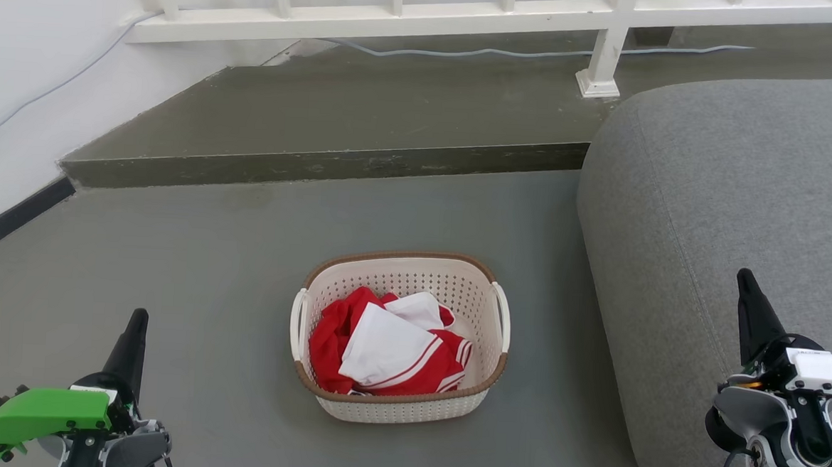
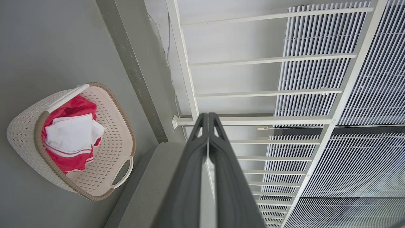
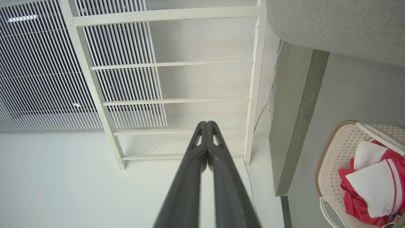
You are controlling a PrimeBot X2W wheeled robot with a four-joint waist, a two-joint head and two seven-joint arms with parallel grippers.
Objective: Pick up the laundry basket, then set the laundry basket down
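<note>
Grey floor (image 1: 208,251) runs across the head view. At its lower left the left gripper (image 1: 138,318) points up the frame, and at the lower right the right gripper (image 1: 747,283) does the same. In each wrist view that arm's two dark fingers lie pressed together with nothing between them. Both grippers are well apart from the laundry basket (image 1: 407,409), which stands upright on the floor in the lower middle of the frame. Its brown rim is level, its white side handles (image 1: 503,316) are free, and red and white clothes (image 1: 388,349) are heaped inside. A basket resting on the floor with both arms clear of it fits either a basket waiting to be lifted or one lifted and put back, and I cannot tell which. Just right of it bulges a grey sofa (image 1: 731,207). Beyond that a raised step (image 1: 320,164) crosses the middle, with a white railing (image 1: 399,15) along the top edge.
</note>
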